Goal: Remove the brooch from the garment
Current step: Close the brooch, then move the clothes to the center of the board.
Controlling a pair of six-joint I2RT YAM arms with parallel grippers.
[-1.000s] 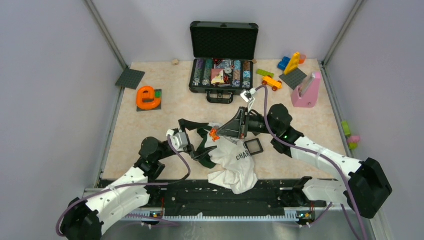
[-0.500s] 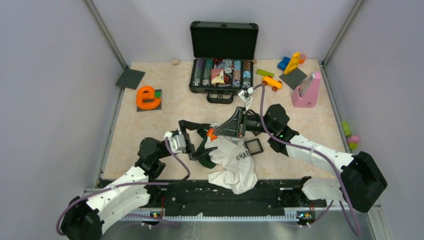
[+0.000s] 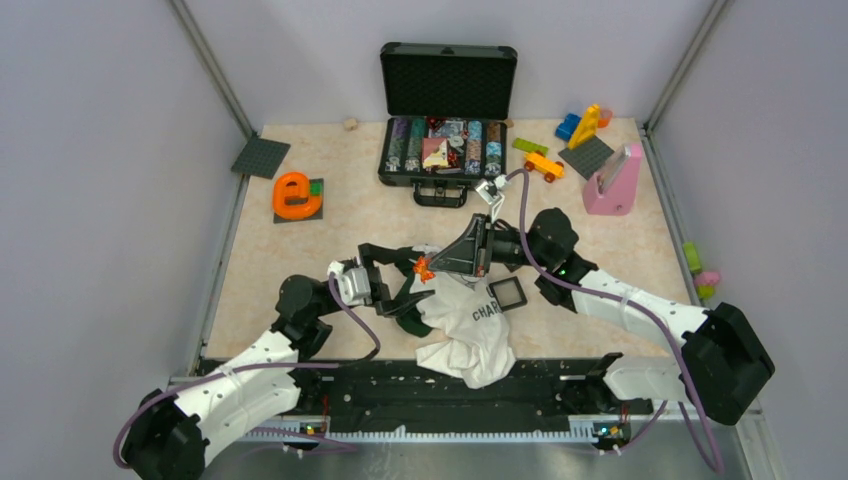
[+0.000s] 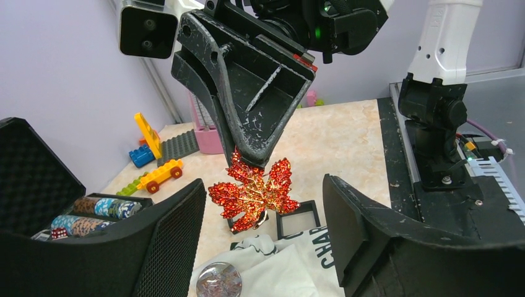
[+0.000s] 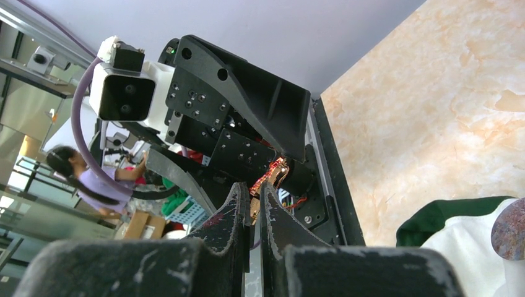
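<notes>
- Holding the brooch (image 4: 254, 193) up in the air, I am judging it free of the garment (image 4: 278, 266), which is lying on the table (image 3: 330, 230) below; only setting it aside is looking left to do.
- My right gripper (image 4: 249, 159) is pinching the brooch's upper edge, fingers nearly pressed together.
- My left gripper (image 3: 405, 283) is hovering spread wide on either side of the brooch, touching nothing.

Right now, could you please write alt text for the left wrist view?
A red maple-leaf brooch hangs pinched by the shut right tool, above a white shirt. The left tool's open fingers flank it without touching.
</notes>
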